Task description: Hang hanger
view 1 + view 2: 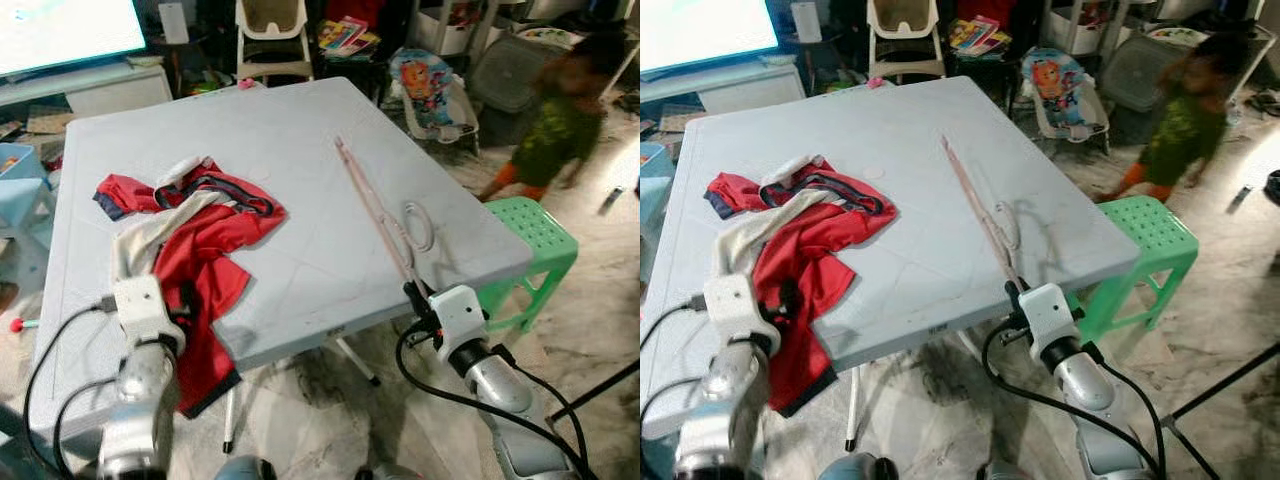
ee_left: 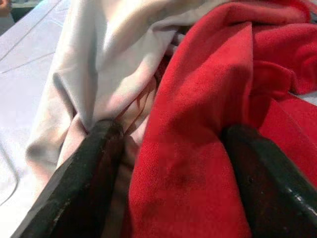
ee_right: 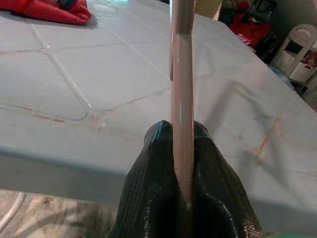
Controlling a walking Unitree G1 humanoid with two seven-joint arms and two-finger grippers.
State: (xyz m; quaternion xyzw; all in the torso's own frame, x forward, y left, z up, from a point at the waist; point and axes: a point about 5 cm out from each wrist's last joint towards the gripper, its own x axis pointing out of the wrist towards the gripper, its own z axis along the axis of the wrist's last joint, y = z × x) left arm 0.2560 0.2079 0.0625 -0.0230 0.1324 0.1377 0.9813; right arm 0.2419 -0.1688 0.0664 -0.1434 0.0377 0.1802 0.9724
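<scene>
Two grippers at the tabletop (image 1: 300,160) edge.
Right gripper (image 3: 182,148) jaws clamp the hanger (image 1: 375,205); left gripper (image 2: 173,163) jaws wide around the red shirt (image 1: 200,250); green stool (image 1: 535,240) beside.

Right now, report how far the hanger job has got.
Done: the right gripper has shut on the pink hanger at its near end, by the table edge. In hand: the left gripper is open astride the red and white shirt, fingers either side of a fold, not closed. Left: grip the shirt, put it on the hanger, hang it up; no rail is in sight.
</scene>
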